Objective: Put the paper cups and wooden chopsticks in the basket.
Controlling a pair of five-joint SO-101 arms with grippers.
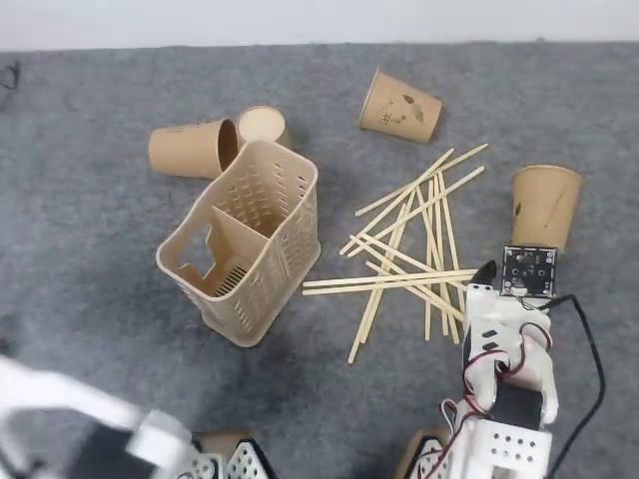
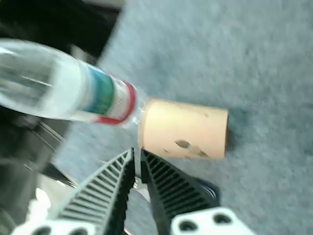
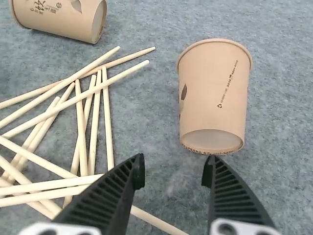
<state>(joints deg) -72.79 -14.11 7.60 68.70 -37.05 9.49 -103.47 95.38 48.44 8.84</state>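
Nothing's in so far! The beige slotted plastic basket (image 1: 275,269) stands left of centre in the high view, and both compartments look empty. Brown paper cups (image 1: 190,148) sit at upper left and top centre, and one more cup (image 1: 544,205) at the right. The pale wooden chopsticks (image 1: 414,239) sprawl centre right on the grey table (image 1: 90,259). The right gripper (image 3: 173,169) is spread wide just short of that right-hand cup. The left gripper (image 2: 137,154) is pressed together, pinching nothing. The clear bottle-like thing (image 2: 63,88) near it is too blurred to identify, and the basket's floor is partly hidden.

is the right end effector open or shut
Open: the right end effector has its fingers well apart, grey carpet showing between them.
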